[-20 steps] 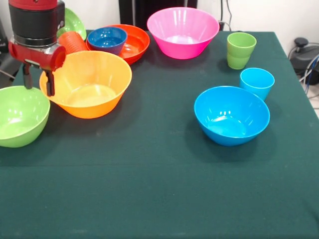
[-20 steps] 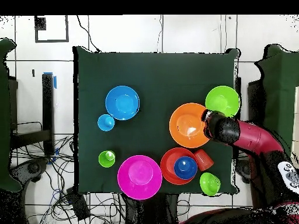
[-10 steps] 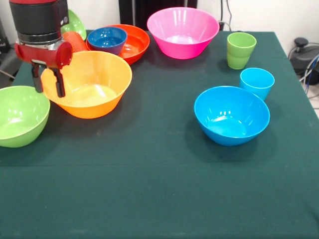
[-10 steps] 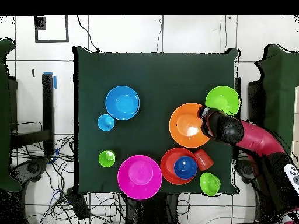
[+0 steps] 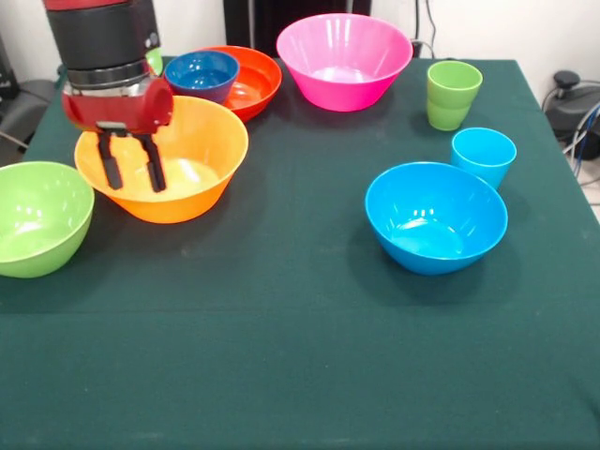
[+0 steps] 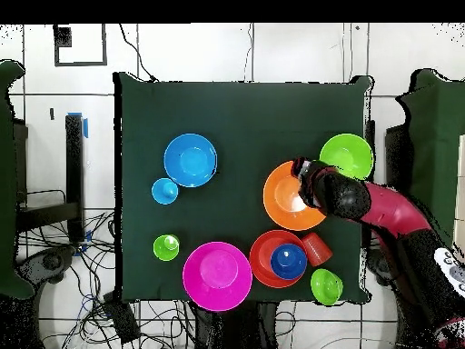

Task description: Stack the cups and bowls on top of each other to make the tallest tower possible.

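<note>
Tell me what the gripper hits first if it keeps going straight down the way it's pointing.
Most likely the large orange bowl: the open gripper points down over the bowl's side nearest the lime green bowl. Depth is unclear, so inner wall or rim.

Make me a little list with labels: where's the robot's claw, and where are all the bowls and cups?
gripper: jaws open, over the large orange bowl
lime green bowl: beside the orange bowl
small dark blue bowl: inside the red-orange bowl
pink bowl: alone
blue bowl: next to the light blue cup
green cup: upright
tower: not started
</note>
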Tool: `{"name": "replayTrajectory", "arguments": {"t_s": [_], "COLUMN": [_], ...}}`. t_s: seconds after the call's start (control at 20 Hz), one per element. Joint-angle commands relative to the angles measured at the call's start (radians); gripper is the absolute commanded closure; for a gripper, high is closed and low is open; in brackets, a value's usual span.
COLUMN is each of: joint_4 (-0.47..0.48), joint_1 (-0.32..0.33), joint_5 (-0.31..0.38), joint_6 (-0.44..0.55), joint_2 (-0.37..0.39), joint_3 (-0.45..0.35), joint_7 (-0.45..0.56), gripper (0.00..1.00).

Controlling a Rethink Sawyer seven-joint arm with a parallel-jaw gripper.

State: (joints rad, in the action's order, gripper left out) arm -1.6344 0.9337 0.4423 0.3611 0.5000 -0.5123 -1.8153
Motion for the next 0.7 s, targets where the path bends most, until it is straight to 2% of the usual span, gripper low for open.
{"name": "replayTrajectory", "arguments": {"t_s": [0.05, 0.2, 0.35, 0.5, 0.7], "joint_4": [-0.021, 0.01, 0.024, 0.037, 0.063], "joint_1": [0.042, 0.051, 0.041, 0.065, 0.089], "joint_5": [0.089, 0.116, 0.133, 0.125, 0.128], "joint_6": [0.153, 0.285, 0.414, 0.516, 0.569], "joint_2": [-0.136, -0.148, -0.101, -0.078, -0.102], "joint_3": [-0.187, -0.226, -0.229, -0.246, -0.252], "joint_7": [0.349, 0.479, 0.55, 0.603, 0.636], "gripper": [0.0, 0.0, 0.0, 0.0, 0.0]}}
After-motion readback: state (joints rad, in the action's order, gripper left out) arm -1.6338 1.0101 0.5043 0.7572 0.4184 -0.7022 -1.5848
